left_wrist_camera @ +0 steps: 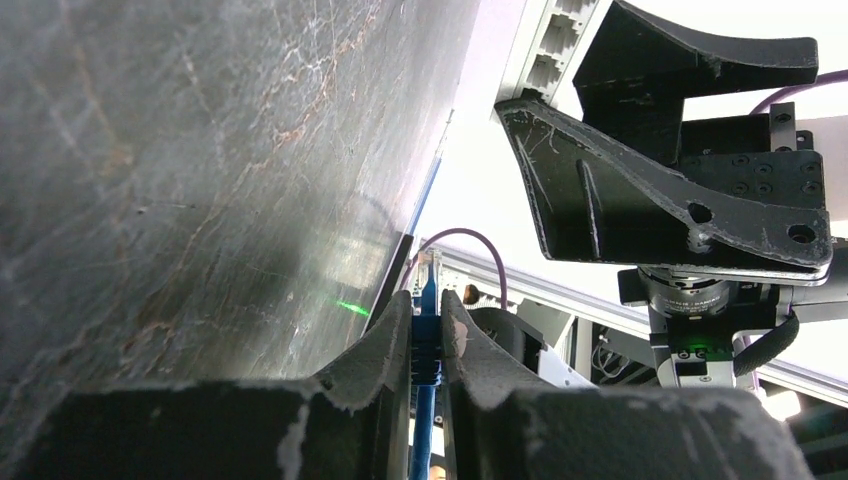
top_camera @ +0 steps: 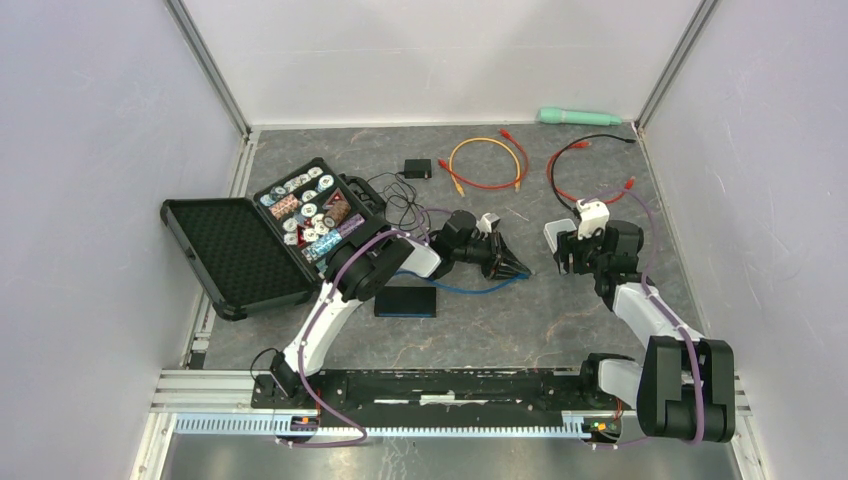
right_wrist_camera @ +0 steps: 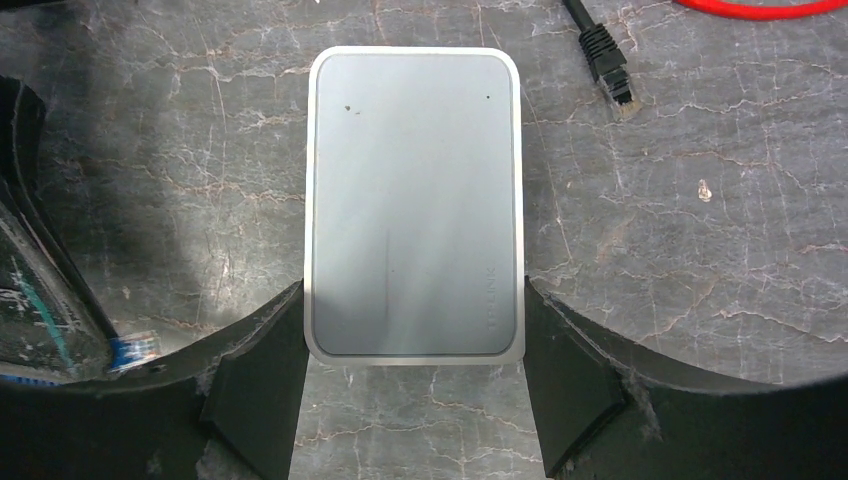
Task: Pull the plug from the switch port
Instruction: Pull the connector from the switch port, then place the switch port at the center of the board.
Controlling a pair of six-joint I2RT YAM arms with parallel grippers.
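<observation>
My left gripper (left_wrist_camera: 427, 300) is shut on the ribbed blue plug (left_wrist_camera: 427, 345). The plug's clear tip sticks out past the fingertips into open air, apart from the switch. Above it, the white switch shows its row of ports (left_wrist_camera: 560, 40). My right gripper (right_wrist_camera: 412, 325) is shut on the switch (right_wrist_camera: 415, 200), a flat white-grey box pinched by its long sides above the table. In the top view the left gripper (top_camera: 516, 266) and right gripper (top_camera: 562, 256) face each other mid-table with a small gap between them. The blue cable (top_camera: 470, 288) trails back under the left arm.
An open black case (top_camera: 300, 215) with several small parts and its foam lid (top_camera: 235, 255) lies at the left. A flat black device (top_camera: 406, 301) sits near the left arm. Cable loops (top_camera: 487, 165), a black-red cable (top_camera: 575, 170), a black adapter (top_camera: 417, 167) and a green tool (top_camera: 580, 116) lie at the back.
</observation>
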